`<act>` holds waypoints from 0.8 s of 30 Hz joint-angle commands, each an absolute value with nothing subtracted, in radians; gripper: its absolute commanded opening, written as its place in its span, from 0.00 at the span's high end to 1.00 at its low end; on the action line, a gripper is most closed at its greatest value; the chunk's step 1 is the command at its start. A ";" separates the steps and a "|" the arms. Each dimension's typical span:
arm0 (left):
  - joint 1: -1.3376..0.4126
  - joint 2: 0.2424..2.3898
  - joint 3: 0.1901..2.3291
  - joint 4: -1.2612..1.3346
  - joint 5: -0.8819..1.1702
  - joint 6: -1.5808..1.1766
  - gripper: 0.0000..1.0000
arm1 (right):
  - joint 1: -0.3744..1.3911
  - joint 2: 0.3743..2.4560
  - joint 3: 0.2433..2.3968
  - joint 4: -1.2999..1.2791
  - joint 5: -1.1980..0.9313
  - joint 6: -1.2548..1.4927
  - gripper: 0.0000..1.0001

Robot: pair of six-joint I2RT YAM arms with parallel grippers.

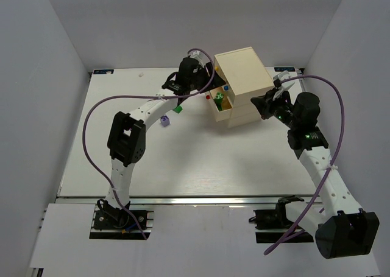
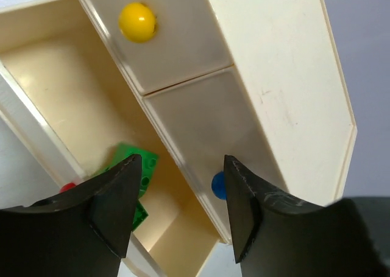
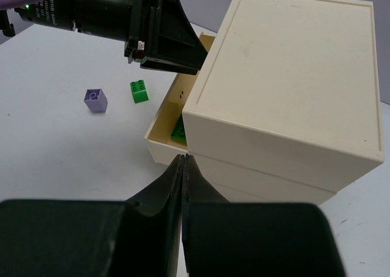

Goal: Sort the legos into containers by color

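The cream chest (image 1: 244,76) stands at the back of the table with its bottom drawer (image 1: 218,103) pulled out. Green legos (image 2: 137,179) lie inside that drawer (image 2: 73,94), also seen in the right wrist view (image 3: 180,132). My left gripper (image 2: 180,167) is open and empty, hovering above the open drawer beside the chest's top tier. A green lego (image 1: 178,109) and a purple lego (image 1: 163,121) lie on the table left of the chest, also in the right wrist view (image 3: 139,92) (image 3: 95,100). My right gripper (image 3: 184,161) is shut and empty, its tips in the air near the chest's right side.
The top tier has a yellow knob (image 2: 137,22) and a blue knob (image 2: 218,185). A red knob (image 1: 208,97) sits on the open drawer's front. White walls enclose the table on three sides. The left arm's purple cable (image 1: 122,97) arches over the table.
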State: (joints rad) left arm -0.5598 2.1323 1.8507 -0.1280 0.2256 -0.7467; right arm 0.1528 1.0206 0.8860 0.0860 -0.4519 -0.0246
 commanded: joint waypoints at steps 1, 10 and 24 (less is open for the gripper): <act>-0.555 2.080 1.893 -0.135 0.253 -0.747 0.34 | 0.140 1.009 0.884 0.147 -0.476 -0.008 1.00; -0.535 1.925 1.812 -0.294 -0.102 -0.574 1.00 | 0.121 1.015 0.876 0.150 -0.509 -0.008 1.00; -0.408 2.192 2.104 -0.919 -0.365 -0.962 0.27 | 0.109 1.029 0.865 0.164 -0.535 0.018 1.00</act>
State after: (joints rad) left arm -0.4290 2.1086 1.9896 -0.7017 -0.3202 -0.8341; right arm 0.1215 1.0264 0.8677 0.1101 -0.5159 -0.0025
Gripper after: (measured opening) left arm 0.695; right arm 0.013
